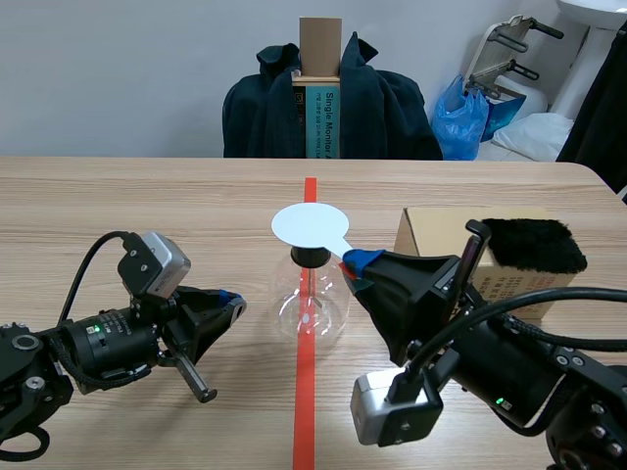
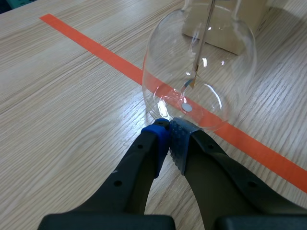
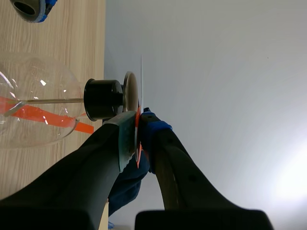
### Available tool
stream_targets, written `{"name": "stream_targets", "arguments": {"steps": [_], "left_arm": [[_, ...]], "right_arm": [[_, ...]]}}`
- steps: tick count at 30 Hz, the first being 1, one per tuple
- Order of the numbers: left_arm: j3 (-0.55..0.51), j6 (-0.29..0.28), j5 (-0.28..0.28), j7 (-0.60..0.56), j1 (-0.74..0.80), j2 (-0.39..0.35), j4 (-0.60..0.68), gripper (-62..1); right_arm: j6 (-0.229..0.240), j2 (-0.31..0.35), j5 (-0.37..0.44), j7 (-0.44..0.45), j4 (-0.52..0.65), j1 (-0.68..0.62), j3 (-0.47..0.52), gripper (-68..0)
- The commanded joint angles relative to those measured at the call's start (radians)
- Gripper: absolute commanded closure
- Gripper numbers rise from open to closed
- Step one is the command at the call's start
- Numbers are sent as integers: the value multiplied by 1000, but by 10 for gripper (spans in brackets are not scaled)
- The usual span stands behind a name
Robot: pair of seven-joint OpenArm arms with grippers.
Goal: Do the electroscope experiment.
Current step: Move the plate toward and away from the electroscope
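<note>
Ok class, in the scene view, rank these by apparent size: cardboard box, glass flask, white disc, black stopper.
1. cardboard box, though partly hidden
2. glass flask
3. white disc, about as wide but flatter
4. black stopper

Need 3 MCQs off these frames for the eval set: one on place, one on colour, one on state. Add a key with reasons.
1. Where is the black fur pad?
A. on the cardboard box
B. on the floor
C. on a shelf

2. What colour is the disc in the right gripper?
A. green
B. white
C. yellow

3. How do the left gripper's fingers stand?
A. wide open
B. shut on a pen
C. shut on nothing

Key:
1 A, the pad lies on the box's top.
2 B, the disc shows white in the scene view.
3 C, the pads meet with nothing between them.
</note>
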Motion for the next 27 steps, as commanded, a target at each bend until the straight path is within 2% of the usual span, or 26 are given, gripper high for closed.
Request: {"name": "stream_targets", "arguments": {"steps": [1, 7, 20, 27], "left_arm": [[-2, -2, -10, -13, -13, 0, 16, -28], [-2, -2, -11, -14, -13, 0, 16, -28], [-2, -2, -10, -14, -13, 0, 16, -28], [-2, -2, -10, -14, -13, 0, 16, -28]], "right_arm": [[-11, 3, 8, -5, 22, 12, 6, -8], [-11, 3, 23, -62, 22, 12, 7, -8], [-15, 3, 88, -265, 22, 12, 35, -8], [-15, 3, 123, -278, 23, 11, 99, -8]]}}
